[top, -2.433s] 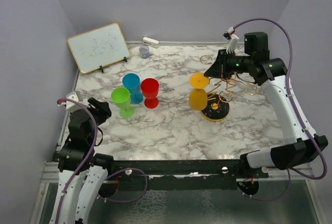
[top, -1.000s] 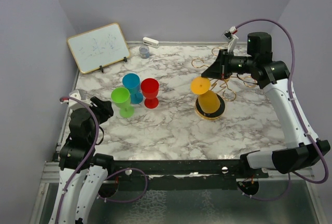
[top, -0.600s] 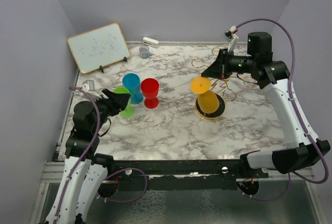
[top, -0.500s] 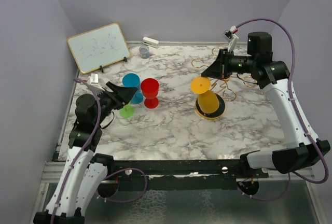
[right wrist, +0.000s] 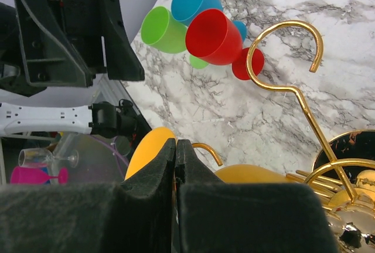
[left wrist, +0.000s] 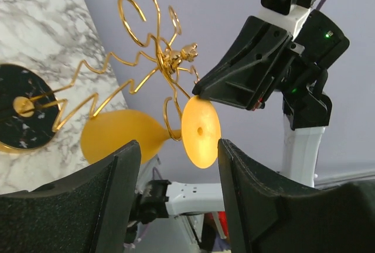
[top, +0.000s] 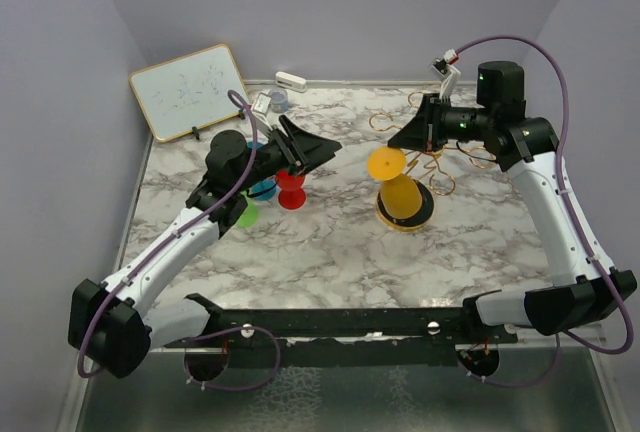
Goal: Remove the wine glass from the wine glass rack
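The yellow wine glass (top: 400, 196) hangs upside down on the gold wire wine glass rack (top: 443, 160), its bowl over the black gold-rimmed base (top: 424, 214). My right gripper (top: 403, 140) is shut on the rim of the glass's round foot (right wrist: 145, 154); the right wrist view shows its fingers pressed together (right wrist: 175, 142). My left gripper (top: 325, 146) is open and empty, left of the glass and apart from it. In the left wrist view the foot (left wrist: 201, 133) sits between my open fingers (left wrist: 179, 168), with the rack (left wrist: 157, 60) behind it.
Red (top: 291, 190), green (top: 240, 214) and blue (top: 263, 190) glasses stand at centre left, under my left arm. A whiteboard (top: 190, 90), a small grey cup (top: 278, 100) and a white object (top: 291, 80) are at the back left. Walls close in on both sides.
My left arm has swung from the left side up and across, over the coloured glasses toward the rack. My right gripper has kept still for the last second, after the glass's bowl swung over the base.
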Available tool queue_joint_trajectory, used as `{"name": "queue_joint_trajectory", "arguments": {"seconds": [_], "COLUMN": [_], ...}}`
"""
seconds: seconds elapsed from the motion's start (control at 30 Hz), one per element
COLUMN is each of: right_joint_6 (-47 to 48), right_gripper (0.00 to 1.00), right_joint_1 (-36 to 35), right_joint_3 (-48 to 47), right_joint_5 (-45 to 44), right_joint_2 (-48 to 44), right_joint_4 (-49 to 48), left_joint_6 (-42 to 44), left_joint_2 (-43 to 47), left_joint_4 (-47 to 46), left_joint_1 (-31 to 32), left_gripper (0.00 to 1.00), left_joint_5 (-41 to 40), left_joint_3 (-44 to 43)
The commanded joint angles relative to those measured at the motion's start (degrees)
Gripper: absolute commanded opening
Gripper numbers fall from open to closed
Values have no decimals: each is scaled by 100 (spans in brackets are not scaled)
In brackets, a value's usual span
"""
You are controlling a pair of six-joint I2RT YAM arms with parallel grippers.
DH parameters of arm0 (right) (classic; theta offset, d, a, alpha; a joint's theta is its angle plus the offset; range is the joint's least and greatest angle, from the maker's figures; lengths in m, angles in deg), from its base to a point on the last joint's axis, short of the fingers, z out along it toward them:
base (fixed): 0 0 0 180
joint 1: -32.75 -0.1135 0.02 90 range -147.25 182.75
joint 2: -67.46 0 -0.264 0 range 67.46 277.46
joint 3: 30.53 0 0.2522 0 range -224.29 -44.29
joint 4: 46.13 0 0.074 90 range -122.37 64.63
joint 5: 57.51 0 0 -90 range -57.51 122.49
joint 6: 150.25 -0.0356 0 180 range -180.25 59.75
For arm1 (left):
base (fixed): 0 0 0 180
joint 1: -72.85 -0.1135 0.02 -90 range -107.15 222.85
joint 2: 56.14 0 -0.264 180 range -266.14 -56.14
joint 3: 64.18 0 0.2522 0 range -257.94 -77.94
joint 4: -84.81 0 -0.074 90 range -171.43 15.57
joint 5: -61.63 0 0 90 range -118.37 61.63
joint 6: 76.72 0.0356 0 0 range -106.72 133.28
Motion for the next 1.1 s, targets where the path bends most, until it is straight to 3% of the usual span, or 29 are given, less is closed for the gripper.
{"name": "queue_joint_trajectory", "arguments": {"seconds": [0.0, 0.33, 0.83, 1.07], "right_joint_6": [-56, -22, -37, -35], "right_gripper": [1, 1, 1, 1], "right_joint_1": [-24, -24, -24, -24], "right_joint_3": [-68, -7, 6, 32], "right_joint_5": [-61, -147, -112, -96], "right_joint_2": [-70, -95, -157, -165], "right_joint_4": [-158, -166, -188, -196], "left_joint_6": [-542, -1025, -924, -1008], "left_joint_2": [-173, -751, -921, -1187], "left_joint_4": [-945, -1985, -1867, -2035], "left_joint_1": [472, 1383, 1436, 1441], "left_gripper": [57, 54, 51, 42], "left_joint_5": [58, -157, -435, -363], "left_joint_3": [56, 232, 244, 107]}}
